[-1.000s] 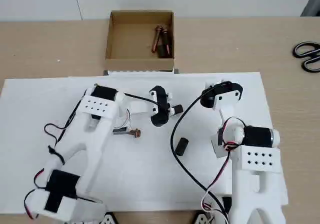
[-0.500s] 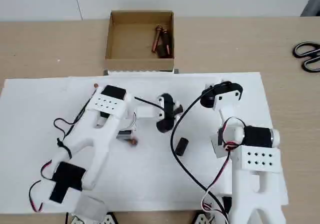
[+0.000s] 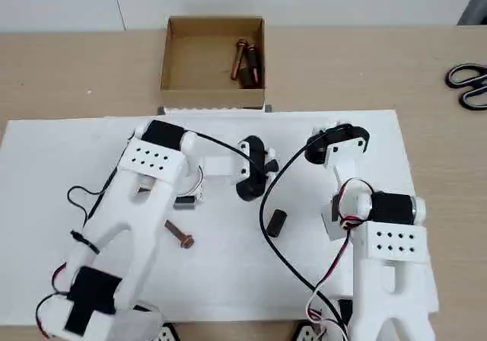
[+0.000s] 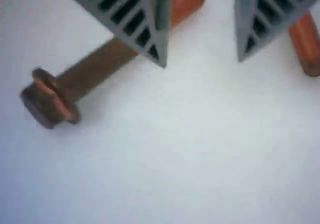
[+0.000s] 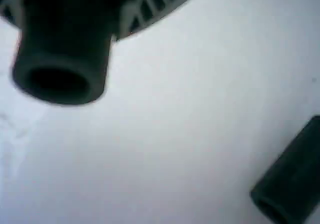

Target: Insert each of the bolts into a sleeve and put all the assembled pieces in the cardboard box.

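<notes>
Starting on the left, the left arm (image 3: pixel 129 204) stretches up across the white paper sheet (image 3: pixel 228 280) that covers this part of the surface. Just beside it a bolt (image 3: pixel 179 234) lies flat on the sheet, on a slant. Seen from the wrist, the left gripper (image 4: pixel 200 59) hangs right above that bolt with its fingers spread wide and nothing between them. One finger crosses in front of the shaft, and I cannot tell if it touches. The tip of a second bolt (image 4: pixel 305 41) peeks out past the other finger.

Up at the back, off the sheet, sits the cardboard box (image 3: pixel 215 97), and a few assembled pieces (image 3: pixel 247 59) are bunched against its right wall.

Moving to the middle, a loose sleeve (image 3: pixel 276 221) rests on the paper between the two arms, beside a black cable (image 3: pixel 285 173).

Further right, the right gripper (image 3: pixel 331 145) is over the sheet's far part, closed around a held sleeve (image 5: pixel 60 69), whose open end faces the wrist camera.

Far right, a pair of scissors (image 3: pixel 468 82) lies on the bare surface.
</notes>
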`<state>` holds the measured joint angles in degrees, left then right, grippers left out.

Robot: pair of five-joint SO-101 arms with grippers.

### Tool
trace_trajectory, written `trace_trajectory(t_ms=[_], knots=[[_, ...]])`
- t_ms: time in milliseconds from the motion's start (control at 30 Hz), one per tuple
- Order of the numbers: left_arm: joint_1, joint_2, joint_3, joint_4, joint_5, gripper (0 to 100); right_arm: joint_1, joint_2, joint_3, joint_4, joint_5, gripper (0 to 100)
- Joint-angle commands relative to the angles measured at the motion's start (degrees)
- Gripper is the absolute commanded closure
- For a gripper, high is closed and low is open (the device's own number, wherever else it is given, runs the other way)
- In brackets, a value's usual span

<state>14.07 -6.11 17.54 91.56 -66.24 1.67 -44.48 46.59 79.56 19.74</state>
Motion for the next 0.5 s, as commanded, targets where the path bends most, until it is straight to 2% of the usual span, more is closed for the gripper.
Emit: trace_trajectory(t_ms=[0,167,333,467], knots=[[-0.18,-4.57,-2.33,4.92,-0.62,91,0.66,-1.1,-0.35,-0.48,0.26,99.5],[-1.05,-7.21,-2.24,5.98,-0.62,91,0.66,-1.1,-0.35,-0.4,0.26,99.5],[-6.42,-3.25,-2.07,-1.41,-0.35,91,0.66,-1.19,-0.35,-0.4,0.26,99.5],[-10.37,2.99,-2.42,-3.78,-0.35,91,0.66,-1.19,-0.35,-0.4,0.26,99.5]])
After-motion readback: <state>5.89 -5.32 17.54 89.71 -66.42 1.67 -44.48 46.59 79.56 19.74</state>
